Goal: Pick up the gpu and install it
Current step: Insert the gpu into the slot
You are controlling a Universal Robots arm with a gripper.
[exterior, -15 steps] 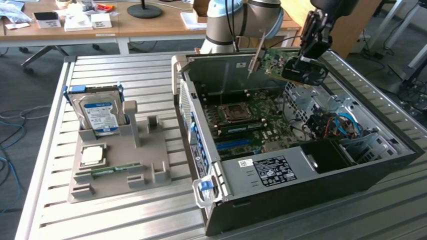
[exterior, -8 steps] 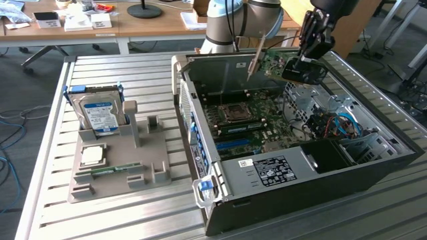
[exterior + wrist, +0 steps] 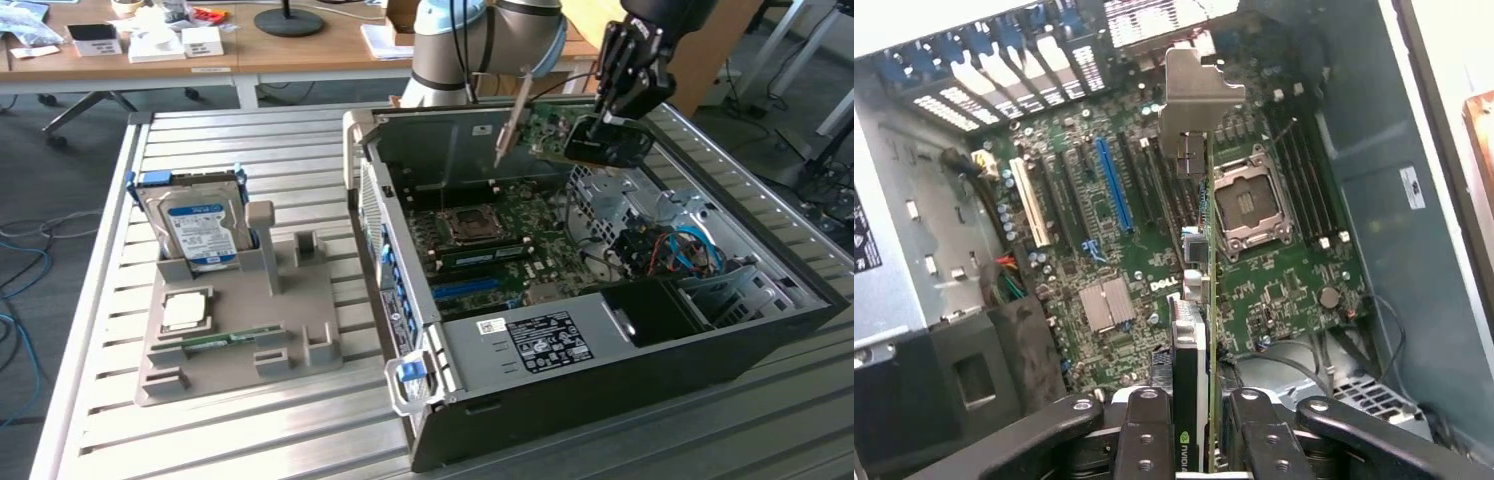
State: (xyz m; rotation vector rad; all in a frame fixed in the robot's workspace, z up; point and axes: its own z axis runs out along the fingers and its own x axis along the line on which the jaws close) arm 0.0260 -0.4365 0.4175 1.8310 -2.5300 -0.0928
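In the exterior view, the gripper (image 3: 601,118) hangs over the open computer case (image 3: 574,400), at the case's far end. It is clamped on the gpu (image 3: 545,128), which stands on edge above the case's rim. The card's metal bracket (image 3: 510,130) points down toward the motherboard (image 3: 521,240) on the case floor. Outside the case, on the exterior view's left, a grey holder tray (image 3: 234,375) carries a hard drive (image 3: 198,228).

In the wrist view, the gripper's (image 3: 1199,445) fingers (image 3: 1144,430) pinch the gpu (image 3: 1189,345) from both sides. I see the card edge-on, well clear of the board inside the case.

The card seems to line up over the CPU socket (image 3: 1252,205), not the blue slot (image 3: 1112,185) beside it. If it goes down like this, I'd worry about its edge landing on the socket or on small board parts. The bracket (image 3: 1199,95) might also catch the case's rear wall. The hold is on a thin card, so a knock could twist it in the fingers.
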